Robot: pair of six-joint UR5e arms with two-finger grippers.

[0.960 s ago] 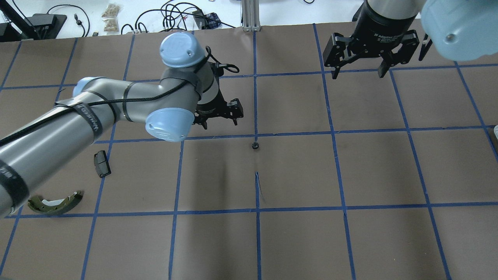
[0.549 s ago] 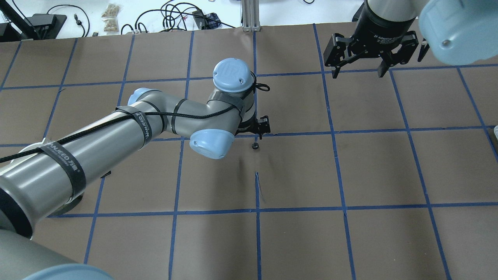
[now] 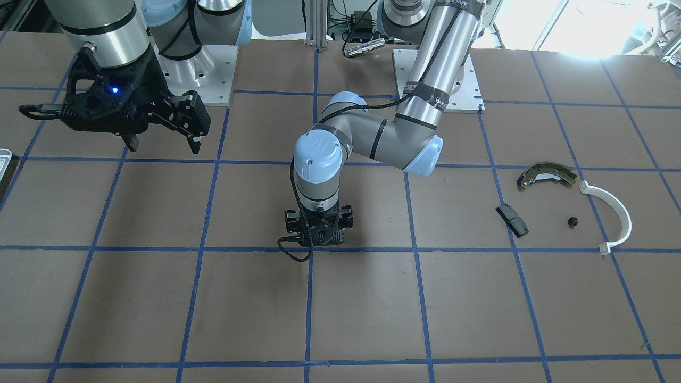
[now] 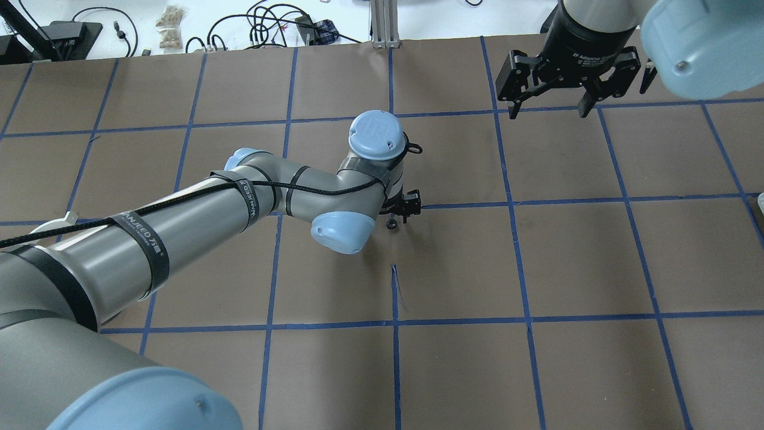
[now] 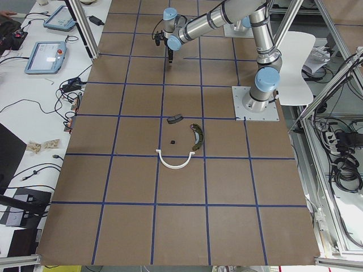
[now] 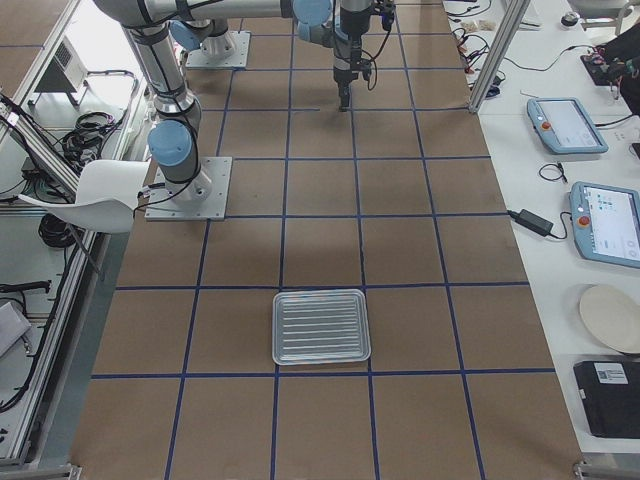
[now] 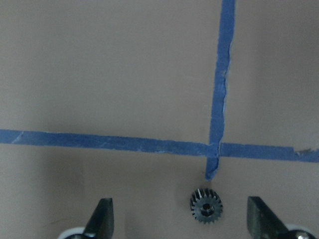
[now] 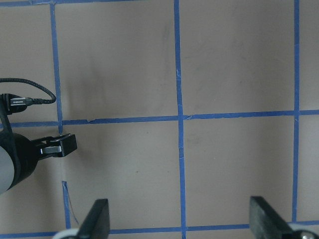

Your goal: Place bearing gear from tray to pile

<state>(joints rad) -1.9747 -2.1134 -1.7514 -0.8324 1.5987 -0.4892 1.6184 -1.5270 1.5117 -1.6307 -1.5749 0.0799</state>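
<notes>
A small black bearing gear (image 4: 391, 224) lies on the brown table at a blue tape crossing. My left gripper (image 7: 182, 225) is open and low over it; the gear (image 7: 206, 207) sits between the fingers, right of centre. From the front, the left gripper (image 3: 318, 238) hides the gear. My right gripper (image 4: 549, 106) is open and empty, high at the far right; it also shows in the front view (image 3: 162, 142). The pile holds an olive brake shoe (image 3: 545, 173), a white arc (image 3: 620, 213), a black block (image 3: 512, 219) and a second small gear (image 3: 572, 222). The tray (image 6: 322, 293) holds nothing.
The pile lies on my left side of the table (image 5: 187, 141). Only the tray's edge shows in the front view (image 3: 4, 157). Cables and tablets lie on the white bench beyond the table (image 4: 268, 24). A short tape tear (image 4: 395, 280) is near the gear.
My left arm has swung right from near the pile and come down over the gear. The gear has not moved. The right gripper has stayed almost still.
</notes>
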